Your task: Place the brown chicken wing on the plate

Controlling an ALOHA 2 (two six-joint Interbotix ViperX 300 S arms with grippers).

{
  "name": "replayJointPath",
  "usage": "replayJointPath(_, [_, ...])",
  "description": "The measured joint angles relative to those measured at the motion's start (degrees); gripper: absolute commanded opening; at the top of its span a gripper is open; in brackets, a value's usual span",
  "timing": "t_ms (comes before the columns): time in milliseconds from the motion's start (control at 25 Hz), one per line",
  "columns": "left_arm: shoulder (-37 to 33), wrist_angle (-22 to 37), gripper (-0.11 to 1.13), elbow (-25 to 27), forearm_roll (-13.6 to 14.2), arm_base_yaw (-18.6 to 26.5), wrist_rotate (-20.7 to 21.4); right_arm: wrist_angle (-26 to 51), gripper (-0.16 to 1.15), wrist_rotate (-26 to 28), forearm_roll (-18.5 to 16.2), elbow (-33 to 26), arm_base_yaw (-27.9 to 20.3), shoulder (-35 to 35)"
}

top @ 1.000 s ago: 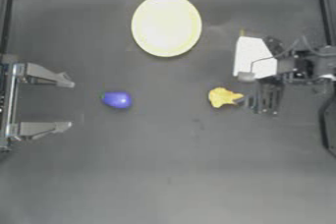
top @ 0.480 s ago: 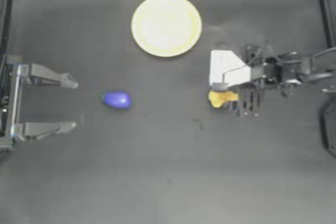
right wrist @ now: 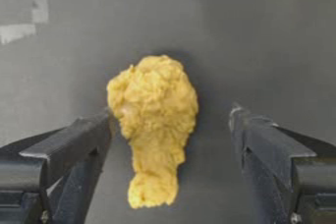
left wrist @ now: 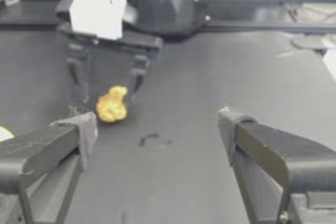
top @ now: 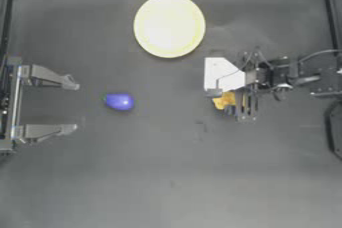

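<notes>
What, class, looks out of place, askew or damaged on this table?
Nothing stands out. The chicken wing lies whole on the table between the right gripper's open jaws; the plate sits flat and bare.

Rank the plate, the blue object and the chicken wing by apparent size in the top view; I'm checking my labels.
1. Plate, by far the largest.
2. Blue object.
3. Chicken wing, partly covered by the right hand, so its rank below the blue object is unsure.

right tool has slid left over the brown chicken wing — now straddling it
</notes>
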Motion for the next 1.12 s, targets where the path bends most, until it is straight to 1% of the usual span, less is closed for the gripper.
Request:
replayJointPath(280, [0.0, 0.0, 1.03, 0.0, -0.5, 0.0, 0.0, -1.3, 0.98, 0.0, 0.1, 0.0, -0.1, 1.4])
replayJointPath(360, [0.0, 0.0, 1.03, 0.0, -0.6, 0.0, 0.0, -1.4, 0.95, 0.0, 0.2, -0.1, 0.0, 1.6])
replayJointPath(400, [0.0, 0.0, 1.03, 0.0, -0.6, 0.0, 0.0, -1.3, 0.92, 0.0, 0.2, 0.0, 0.0, 1.7])
replayJointPath(440, [0.0, 0.0, 1.03, 0.0, -0.6, 0.0, 0.0, -1.4, 0.87, 0.0, 0.2, 0.0, 0.0, 1.7])
replayJointPath(560, [0.0, 0.0, 1.03, 0.0, -0.7, 0.1, 0.0, -1.4, 0.59, 0.0, 0.3, 0.0, 0.2, 1.8])
replayJointPath(640, [0.0, 0.0, 1.03, 0.0, -0.7, 0.1, 0.0, -1.4, 0.44, 0.0, 0.3, 0.0, 0.4, 1.8])
replayJointPath(680, [0.0, 0.0, 1.03, 0.0, -0.7, 0.2, 0.1, -1.3, 0.38, 0.0, 0.2, -0.1, 0.4, 1.8])
replayJointPath(720, [0.0, 0.0, 1.03, 0.0, -0.7, 0.2, 0.0, -1.4, 0.36, 0.0, 0.2, -0.1, 0.4, 1.9])
replayJointPath(1000, [0.0, 0.0, 1.03, 0.0, -1.3, 0.2, 0.0, -1.1, 0.37, 0.0, -0.2, -0.8, 0.7, 1.0])
replayJointPath(1120, [0.0, 0.0, 1.03, 0.0, -1.5, 0.2, 0.0, -1.1, 0.37, -0.1, -1.9, -2.2, 0.7, -1.8])
